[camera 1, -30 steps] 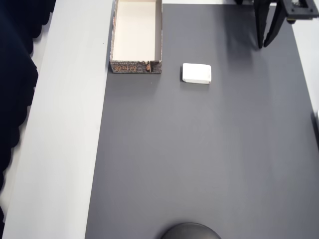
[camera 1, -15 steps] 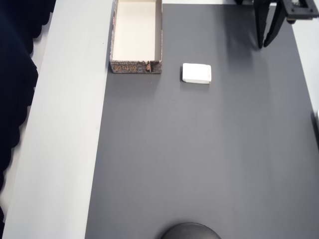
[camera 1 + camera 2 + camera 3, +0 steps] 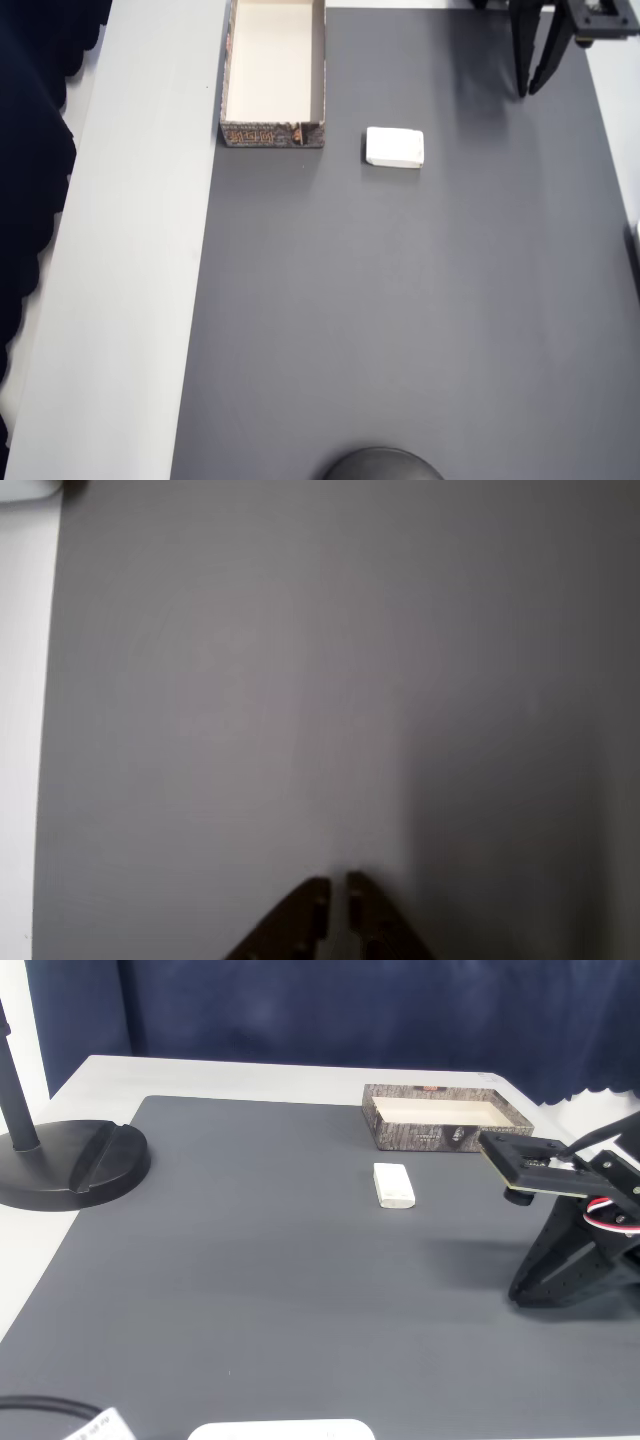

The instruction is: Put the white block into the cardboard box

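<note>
The white block (image 3: 394,147) lies flat on the dark grey mat, just right of the cardboard box (image 3: 272,133), which stands open with nothing in it. In the fixed view the block (image 3: 393,1185) sits in front of the box (image 3: 420,1137). My black gripper (image 3: 527,93) hangs at the mat's top right in the overhead view, well right of the block and apart from it. Its fingers are shut with nothing between them, tips close together in the wrist view (image 3: 338,885) over bare mat. The fixed view has the gripper (image 3: 522,1293) pointing down at the mat's right edge.
A black round stand base (image 3: 70,1165) sits at the mat's left side in the fixed view. The dark grey mat (image 3: 400,300) lies on a white table (image 3: 130,300). A dark blue curtain (image 3: 350,1010) hangs behind the table.
</note>
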